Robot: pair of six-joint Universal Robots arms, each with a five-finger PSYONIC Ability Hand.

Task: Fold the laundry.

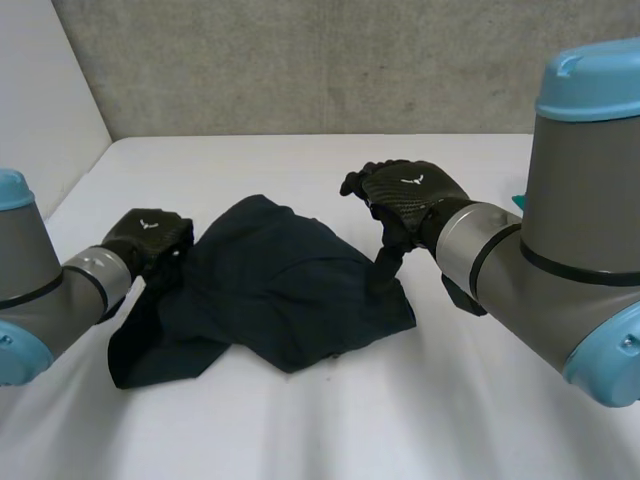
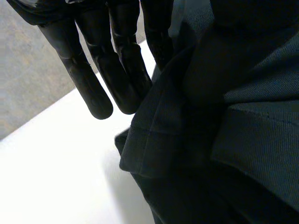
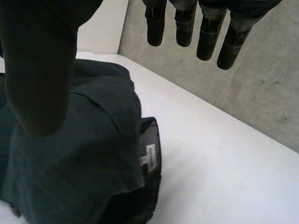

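fold start | left robot hand (image 1: 150,238) pinches one edge of dark garment (image 1: 280,290) | right robot hand (image 1: 410,195) released over opposite edge | grip that hem before you lift, keep both level

Dark, finely ribbed matt cloth garment (image 1: 280,290) — smooth white table (image 1: 480,420), rough grey concrete wall (image 1: 300,60)
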